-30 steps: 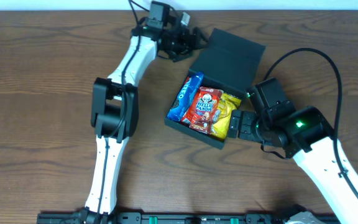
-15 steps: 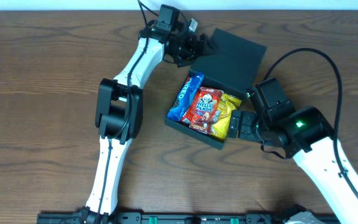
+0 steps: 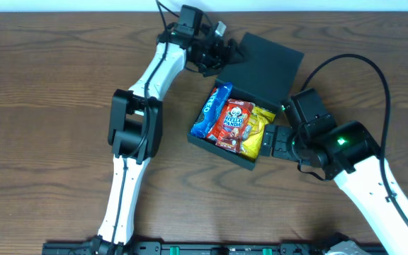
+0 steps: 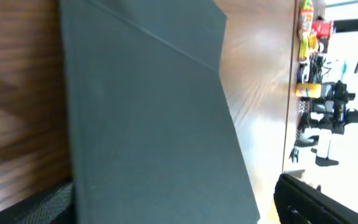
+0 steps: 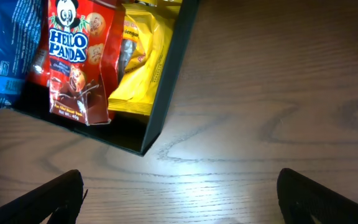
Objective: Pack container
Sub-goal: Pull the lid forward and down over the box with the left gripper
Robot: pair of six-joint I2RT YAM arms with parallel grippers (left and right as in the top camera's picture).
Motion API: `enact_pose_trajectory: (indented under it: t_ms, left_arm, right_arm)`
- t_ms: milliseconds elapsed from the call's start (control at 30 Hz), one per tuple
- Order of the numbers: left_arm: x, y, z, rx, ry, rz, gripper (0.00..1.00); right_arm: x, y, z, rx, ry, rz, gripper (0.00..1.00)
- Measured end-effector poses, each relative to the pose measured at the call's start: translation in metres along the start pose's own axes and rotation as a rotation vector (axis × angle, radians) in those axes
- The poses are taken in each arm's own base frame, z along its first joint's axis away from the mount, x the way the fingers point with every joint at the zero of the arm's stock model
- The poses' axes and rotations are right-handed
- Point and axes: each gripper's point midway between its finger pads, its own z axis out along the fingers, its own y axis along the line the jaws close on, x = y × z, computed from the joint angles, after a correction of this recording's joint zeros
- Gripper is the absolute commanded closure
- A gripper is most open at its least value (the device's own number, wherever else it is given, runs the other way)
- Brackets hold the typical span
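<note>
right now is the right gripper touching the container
Apart. The right wrist view shows bare table between the open right gripper and the container corner.

We get a bright, evenly lit, sharp overhead view, with only soft shadows beside the arms [image 3: 129, 134] on the table [image 3: 48, 106]. Left wrist view: the container [image 4: 148, 124] fills the frame, dim and soft, with glare on the wood behind and a blown-out right edge. Right wrist view: we see a pale glare patch on the wood, sheen on the packets [image 5: 73, 56], and dark blurred bottom corners.
</note>
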Motion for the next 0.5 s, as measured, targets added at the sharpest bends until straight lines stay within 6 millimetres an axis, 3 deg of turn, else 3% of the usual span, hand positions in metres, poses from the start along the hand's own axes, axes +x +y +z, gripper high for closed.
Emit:
enact_pose_trajectory:
  t_ms: [267,500]
  left_arm:
    - [0.007,-0.019,0.012,0.058,0.026,0.050,0.05]
    - [0.002,-0.044,0.011,0.178,0.025,0.117,0.05]
  right_arm:
    - [0.000,0.000,0.000,-0.001,-0.001,0.000,0.01]
    - [-0.001,0.000,0.000,0.002,-0.003,0.000,0.01]
